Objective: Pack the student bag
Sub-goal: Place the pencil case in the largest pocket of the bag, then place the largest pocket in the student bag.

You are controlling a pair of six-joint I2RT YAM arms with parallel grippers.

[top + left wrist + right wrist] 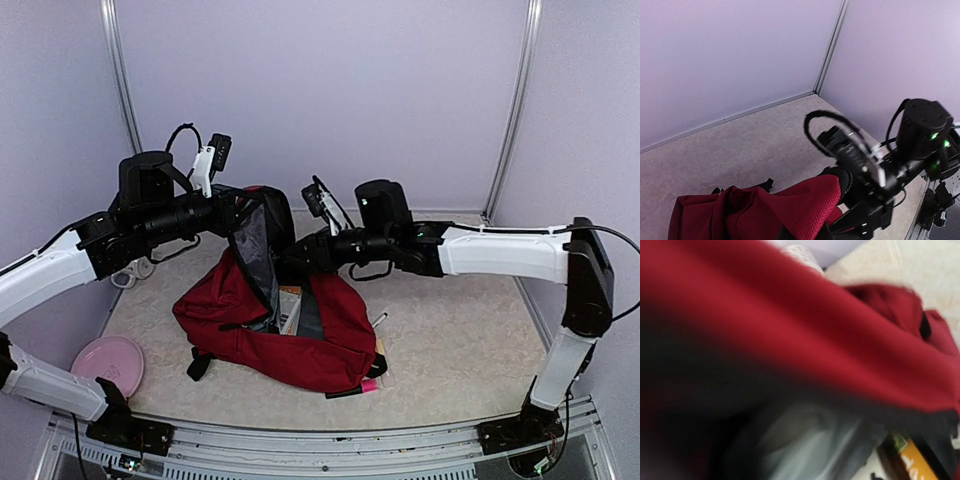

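1. The left gripper [232,212] is clenched on the bag [310,345]. It holds the grey-lined flap up off the counter [450,330], though cloth hides the gripper's tips.
2. The right gripper [292,256] reaches into the bag's mouth from the right, just below that raised flap. Its wrist view is filled with blurred red cloth and grey lining, so whether it is released or clenched cannot be told.
3. There is one bag. It lies mid-counter between the two arms, body slumped flat toward the near edge, mouth open to the rear.
4. One book [290,308] with an orange-yellow cover shows inside the opening.
5. One pink plate [108,362] sits at the near left, well apart from the bag.
6. One pen [380,320] lies just beside the bag's right edge. A small pink thing [370,385] peeks out at the bag's near right corner.
7. A white looped thing [130,275] lies under the left arm, too small to tell what it is.
8. The lifted flap stands between the two grippers and screens only part of the bag's inside from above.
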